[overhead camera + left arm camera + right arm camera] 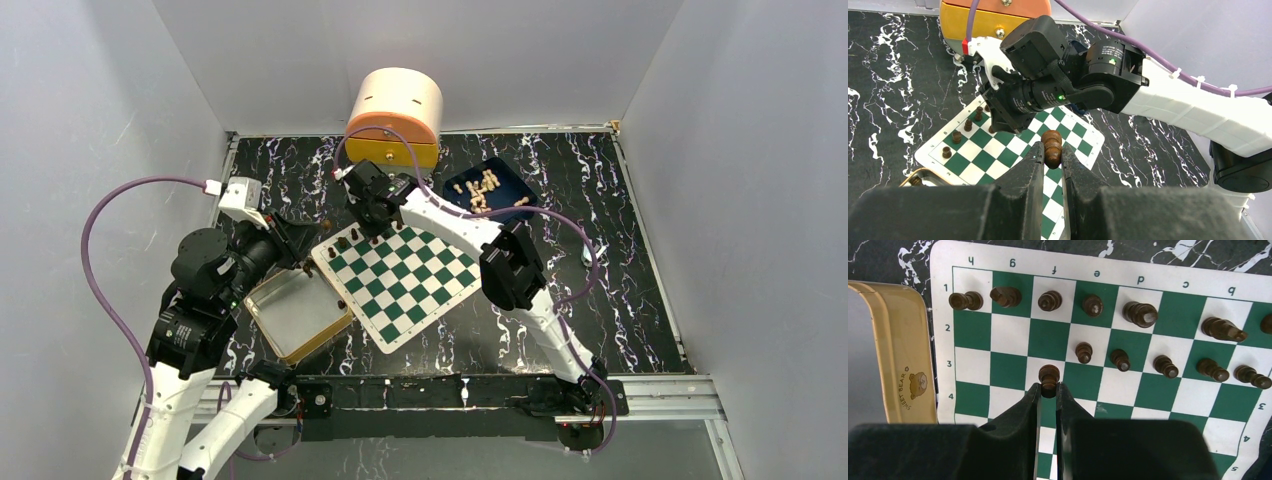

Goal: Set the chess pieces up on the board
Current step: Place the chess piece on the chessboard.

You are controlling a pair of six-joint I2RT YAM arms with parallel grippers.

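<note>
— What lies nearest me?

— The tin (290, 318), close against the near-left edge of the board (400, 300). Your left claw (1051, 151) hangs by the tin's far end, just off the board's left side.

— Is it holding anything?

— Yes. You have it clamped on a dark piece (1051, 142), nearly level, sticking out past the fingertips and clear of the table.

— And the board?

— It sits skewed in the middle of the table, one corner toward you. The dark men (1139, 314) stand in two rows along its far-left edge. In the row marked 1 you have men on h, g, f, e, d and b, plus one cut off by the picture's edge. The next row holds five pawns, running from the e file toward a.

— Where's my right claw?

— Your right claw (1048, 388) reaches across the board to that far-left side. It is pinched on a dark pawn (1049, 374) over the f file, roughly in line with the pawn row. I cannot tell whether the pawn's foot touches the square.

— Beyond that?

— A blue tray (505, 172) with pale pieces (483, 190) heaped in it lies past the board's far corner. Farthest from you, a round box (395, 105), cream over orange, stands at the back wall.
</note>
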